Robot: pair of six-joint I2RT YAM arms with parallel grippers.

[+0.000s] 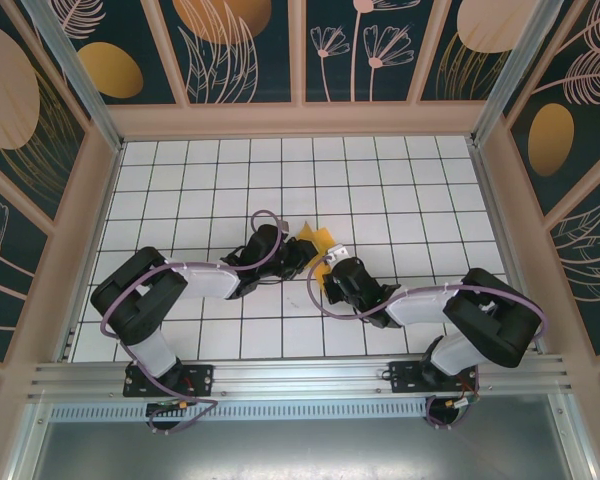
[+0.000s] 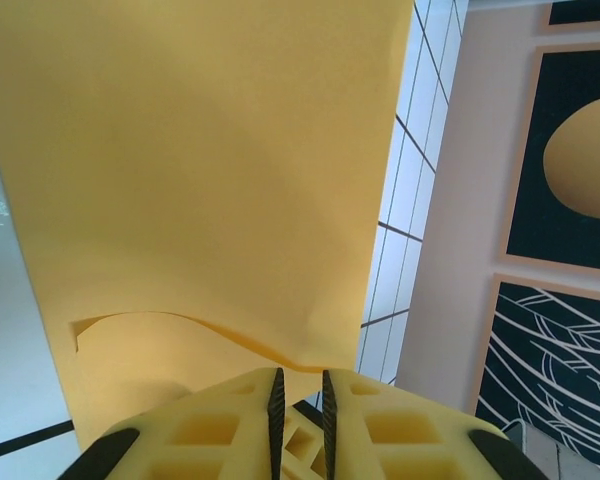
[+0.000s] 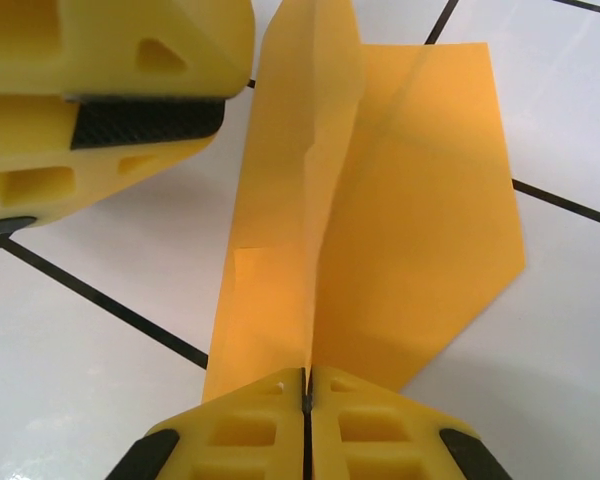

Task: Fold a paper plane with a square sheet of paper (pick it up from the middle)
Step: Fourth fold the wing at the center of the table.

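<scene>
Two grippers meet over one sheet of paper (image 1: 323, 240), which sits near the middle of the white gridded bench (image 1: 180, 170), between the arms.

Left: the left gripper (image 2: 300, 400) faces the broad orange-yellow face of the sheet, whose lower edge dips down to the fingertips. The jaws stand a narrow slot apart. It cannot be told whether the paper is pinched in that slot.

Centre: the sheet is partly folded. One flap stands upright along a lengthwise crease, and the other panel lies flat on the bench to the right of it.

Right: the right gripper (image 3: 307, 385) is closed on the near end of the raised crease, its pads pressed together with the thin paper between them.

The step in hand appears to be an intermediate fold, with one half of the sheet lifted about the centre line and the slanted nose edge of a plane already showing. The next move probably calls for a sure hold on the upright flap by the left gripper. That gripper would then turn the flap over squarely while the right gripper anchors the crease so the sheet does not slide or buckle.
</scene>
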